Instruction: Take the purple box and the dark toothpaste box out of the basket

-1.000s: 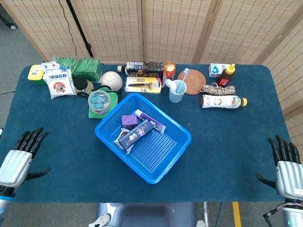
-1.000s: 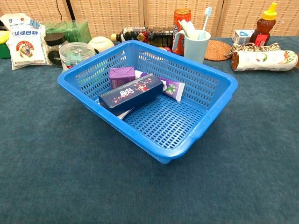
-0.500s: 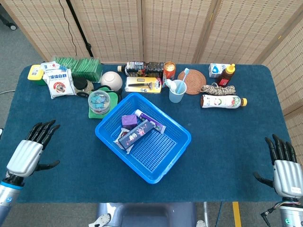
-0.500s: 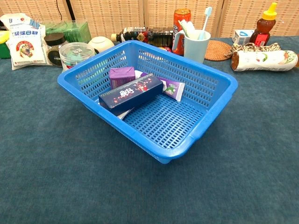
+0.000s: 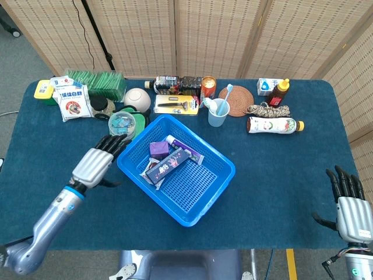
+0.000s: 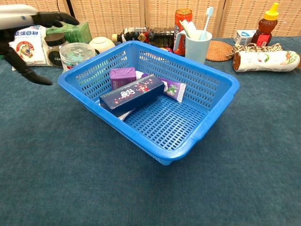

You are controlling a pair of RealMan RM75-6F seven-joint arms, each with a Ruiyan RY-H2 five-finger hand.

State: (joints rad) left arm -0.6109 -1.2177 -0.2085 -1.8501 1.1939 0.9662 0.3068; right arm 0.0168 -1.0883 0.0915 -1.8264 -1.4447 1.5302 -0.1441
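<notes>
A blue basket [image 5: 205, 181] [image 6: 214, 110] sits mid-table. Inside it a small purple box [image 5: 158, 149] [image 6: 122, 76] stands at the back left, and a dark toothpaste box [image 5: 168, 165] [image 6: 132, 94] lies slantwise in front of it. A white and purple tube box [image 5: 187, 149] [image 6: 173, 89] lies behind them. My left hand [image 5: 99, 160] [image 6: 28, 21] hovers open just left of the basket's left corner, fingers stretched toward it and holding nothing. My right hand [image 5: 352, 205] stays open at the table's near right edge, far from the basket.
A clear round tub [image 5: 122, 124] [image 6: 75, 54] stands just behind my left hand. Along the back are a white bowl [image 5: 137, 98], a bag of white sugar, a blue cup with a toothbrush [image 5: 218, 112], a red can [image 5: 208, 87], bottles and a woven coaster [image 5: 240, 100].
My left hand has swung from the near left edge of the table up and right, to the basket's left corner. It now shows in the chest view. The right hand stayed put.
</notes>
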